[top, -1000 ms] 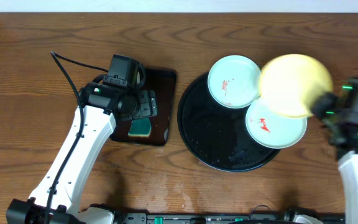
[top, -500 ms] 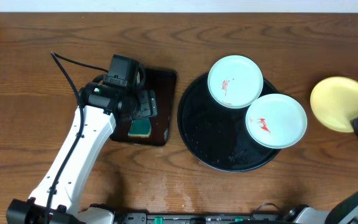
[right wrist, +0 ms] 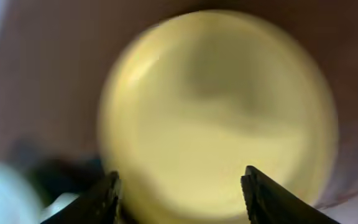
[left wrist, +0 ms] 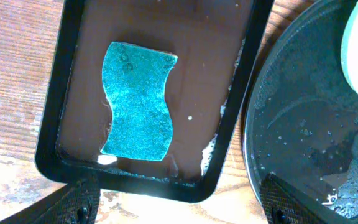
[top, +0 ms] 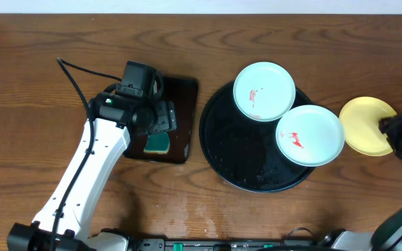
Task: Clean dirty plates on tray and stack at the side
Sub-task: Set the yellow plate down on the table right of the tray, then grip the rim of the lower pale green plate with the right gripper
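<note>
On the brown wooden table (top: 292,216), the right gripper (top: 395,131) sits at the right edge of the yellow plate (top: 363,124), jaws apart and clamping nothing. The plate lies just right of the round black tray (top: 236,153). Farther left, two red-smeared mint plates (top: 310,134) rest on that tray, nearer this arm than the left gripper (left wrist: 173,202), which hangs spread and empty over the sponge (left wrist: 137,102).

Overhead looks straight down; left wrist close over sponge (left wrist: 137,102), right over yellow plate (right wrist: 216,118).
</note>
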Controlling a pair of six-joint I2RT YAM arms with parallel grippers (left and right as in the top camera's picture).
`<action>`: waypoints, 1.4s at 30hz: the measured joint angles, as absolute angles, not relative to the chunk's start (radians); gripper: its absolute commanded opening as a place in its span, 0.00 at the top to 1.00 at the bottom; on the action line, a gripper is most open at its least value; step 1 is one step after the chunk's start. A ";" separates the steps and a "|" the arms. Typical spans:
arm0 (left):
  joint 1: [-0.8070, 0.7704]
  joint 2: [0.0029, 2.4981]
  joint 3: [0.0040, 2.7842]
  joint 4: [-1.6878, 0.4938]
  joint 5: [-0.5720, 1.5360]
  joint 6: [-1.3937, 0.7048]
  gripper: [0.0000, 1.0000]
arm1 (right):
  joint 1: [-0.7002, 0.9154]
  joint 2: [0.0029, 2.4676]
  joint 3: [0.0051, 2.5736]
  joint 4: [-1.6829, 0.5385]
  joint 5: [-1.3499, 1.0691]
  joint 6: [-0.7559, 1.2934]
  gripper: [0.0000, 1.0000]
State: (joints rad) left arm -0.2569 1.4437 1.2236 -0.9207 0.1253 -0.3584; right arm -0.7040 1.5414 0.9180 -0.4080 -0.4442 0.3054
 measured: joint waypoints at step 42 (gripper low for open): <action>-0.257 1.444 1.224 -0.921 0.125 -0.358 0.17 | -0.147 1.415 0.857 -0.736 0.153 0.303 0.99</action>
State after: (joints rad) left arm -0.2569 1.4437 1.2236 -0.9207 0.1253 -0.3584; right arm -0.1471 1.4151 0.8570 -0.7364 0.1532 0.3031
